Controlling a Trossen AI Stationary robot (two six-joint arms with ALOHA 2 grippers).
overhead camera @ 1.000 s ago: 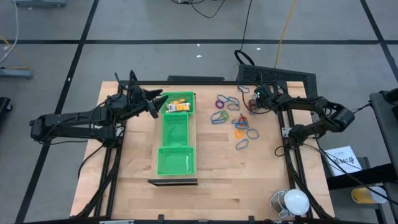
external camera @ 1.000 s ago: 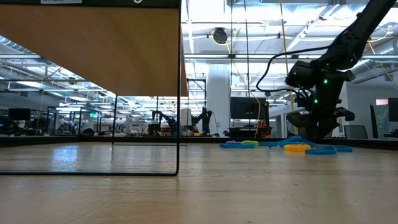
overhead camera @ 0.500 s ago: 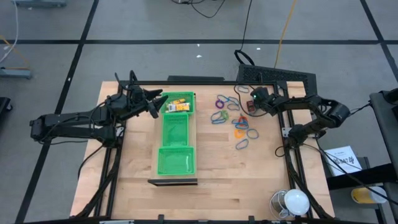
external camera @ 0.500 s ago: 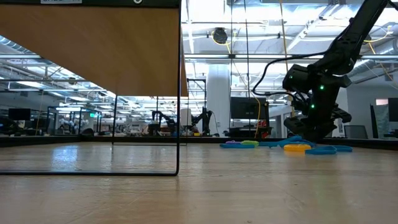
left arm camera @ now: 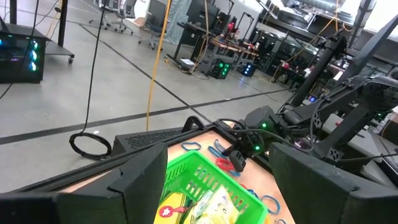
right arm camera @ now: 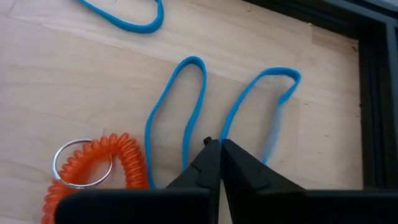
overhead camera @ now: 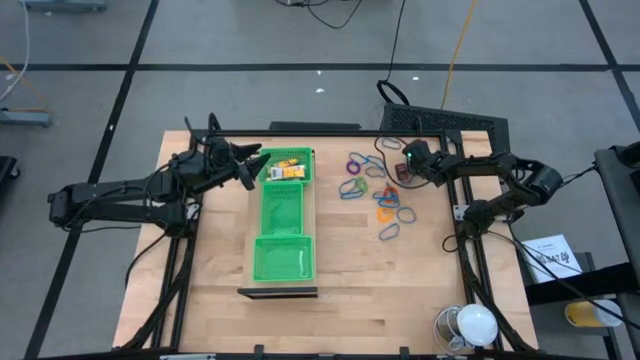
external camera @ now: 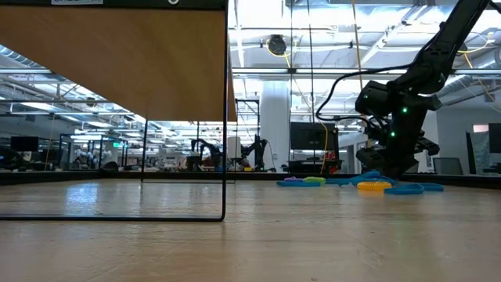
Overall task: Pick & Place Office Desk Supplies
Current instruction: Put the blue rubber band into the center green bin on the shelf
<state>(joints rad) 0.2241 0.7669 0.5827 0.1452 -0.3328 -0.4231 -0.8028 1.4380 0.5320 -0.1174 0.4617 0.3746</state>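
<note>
Right gripper (right arm camera: pixel 219 147), jaws closed on a blue rubber band, sits low over the bench (overhead camera: pixel 360 270) beside an orange coil keyring (right arm camera: pixel 93 165), while the left gripper (overhead camera: pixel 245 165), jaws spread, hovers by the green tray (overhead camera: pixel 283 225).

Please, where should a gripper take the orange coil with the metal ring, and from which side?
Take the orange coil across its thick spiral body, coming straight down from above. It lies flat on the table, so the sides give no way under it, and its ring is thin wire, probably too low to pinch.
</note>
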